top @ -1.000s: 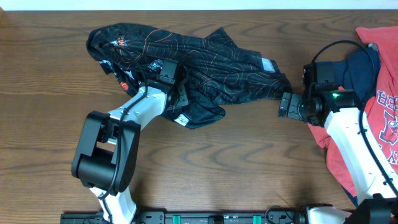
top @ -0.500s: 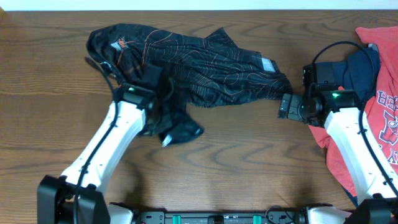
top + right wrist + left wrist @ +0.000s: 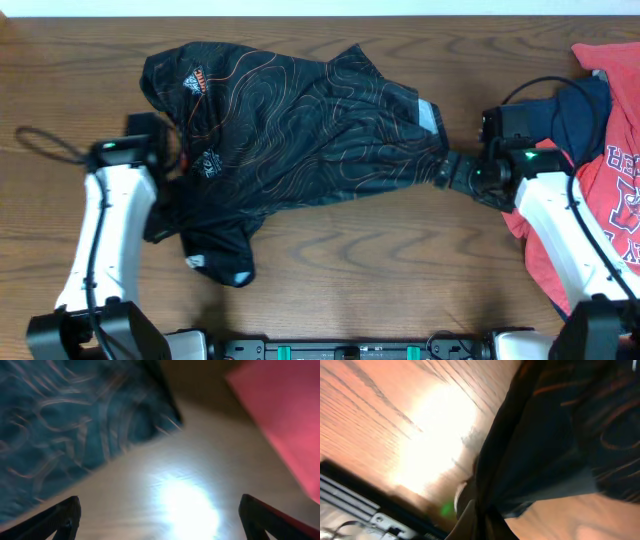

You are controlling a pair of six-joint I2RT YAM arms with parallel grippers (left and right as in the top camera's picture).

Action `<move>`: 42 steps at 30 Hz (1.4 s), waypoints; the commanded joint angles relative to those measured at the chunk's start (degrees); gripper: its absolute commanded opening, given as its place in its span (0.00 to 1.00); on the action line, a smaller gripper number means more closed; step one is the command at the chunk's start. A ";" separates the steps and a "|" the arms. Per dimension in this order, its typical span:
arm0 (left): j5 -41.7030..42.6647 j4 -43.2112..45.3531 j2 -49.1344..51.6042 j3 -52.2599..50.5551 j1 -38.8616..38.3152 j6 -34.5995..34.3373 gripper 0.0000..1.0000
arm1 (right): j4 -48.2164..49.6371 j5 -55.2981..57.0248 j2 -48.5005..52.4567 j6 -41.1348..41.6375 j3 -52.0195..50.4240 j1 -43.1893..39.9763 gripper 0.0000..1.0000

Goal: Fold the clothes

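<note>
Lying unfolded, the black orange-lined jersey is pinched by the left gripper; the right gripper has its jaws gaping, empty; the red T-shirt waits.

The left arm and right arm are cased in white along the links; joints and bases are finished in black; a green light is lit near each wrist; thin black cables are looped off both; the right fingers are dark and tapered.
</note>
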 commanded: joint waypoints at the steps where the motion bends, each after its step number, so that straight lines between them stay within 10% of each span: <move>1: 4.59 0.31 -0.92 -0.09 3.04 0.17 0.06 | 3.34 -6.93 2.58 1.46 -0.57 1.07 0.98; 20: 1.40 -1.55 -1.03 -0.13 9.97 2.03 0.06 | 20.81 -3.91 15.39 12.17 -0.55 1.99 0.76; 42: 7.96 -0.42 -1.01 -0.13 14.40 1.90 0.06 | 19.82 0.44 18.71 11.98 -0.61 4.24 0.75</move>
